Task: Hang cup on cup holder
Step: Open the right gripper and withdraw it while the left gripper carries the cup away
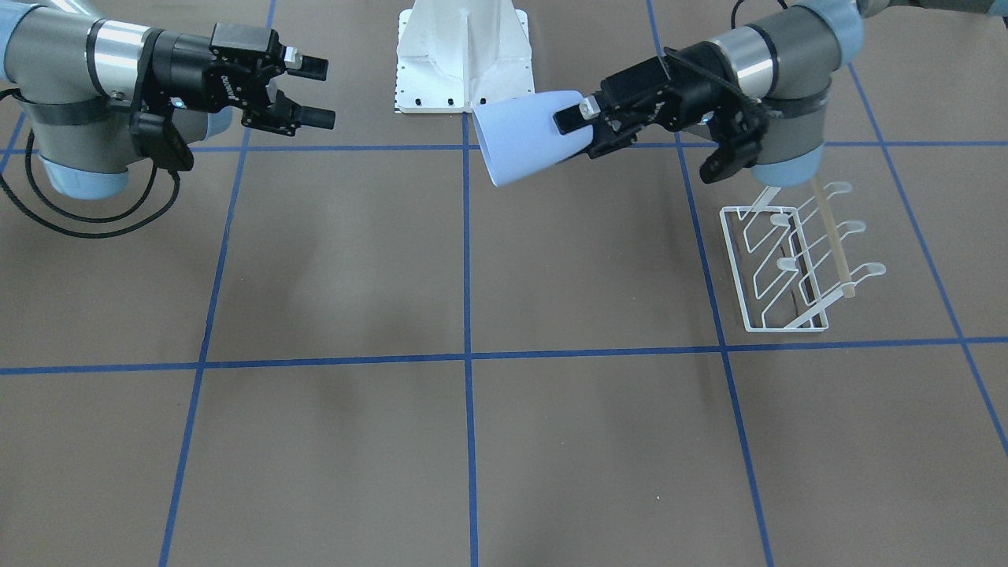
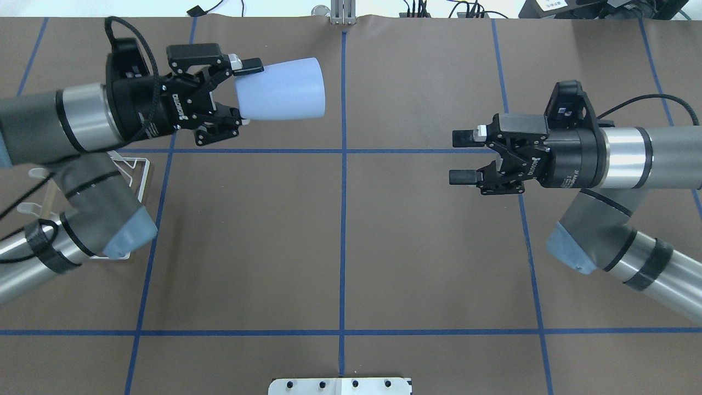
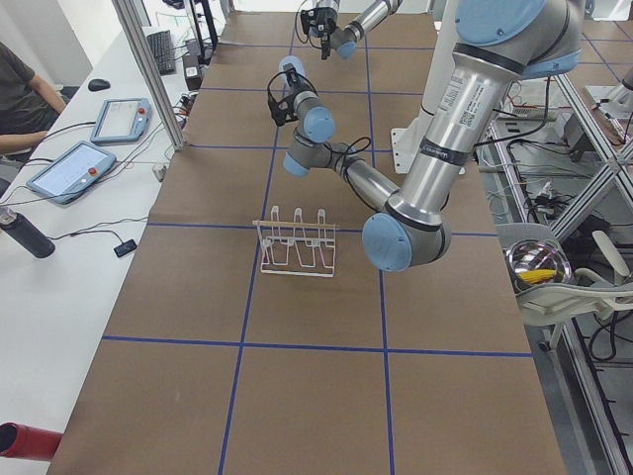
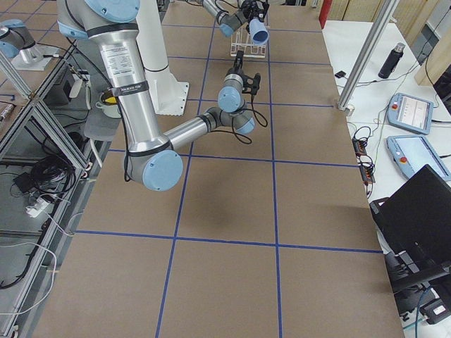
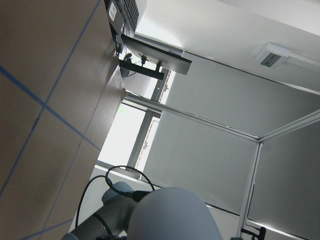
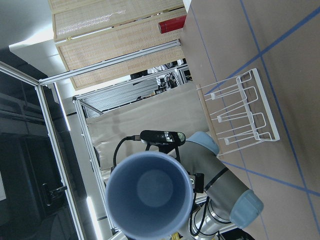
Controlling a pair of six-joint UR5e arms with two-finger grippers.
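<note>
your left hand (image 2: 245, 92) grips the cup (image 2: 282, 89) by its base, sideways above the table (image 2: 247, 247) (rim toward the right arm). right hand (image 2: 462, 157) hangs wide; the cup holder (image 1: 785, 263) stands beneath your left arm.

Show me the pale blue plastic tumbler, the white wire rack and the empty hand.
pale blue plastic tumbler (image 1: 524, 138), front-facing view, side wall.
white wire rack (image 1: 734, 268), front-facing view, base frame's rail.
right hand (image 1: 319, 93), front-facing view, midway between fingertips.
</note>
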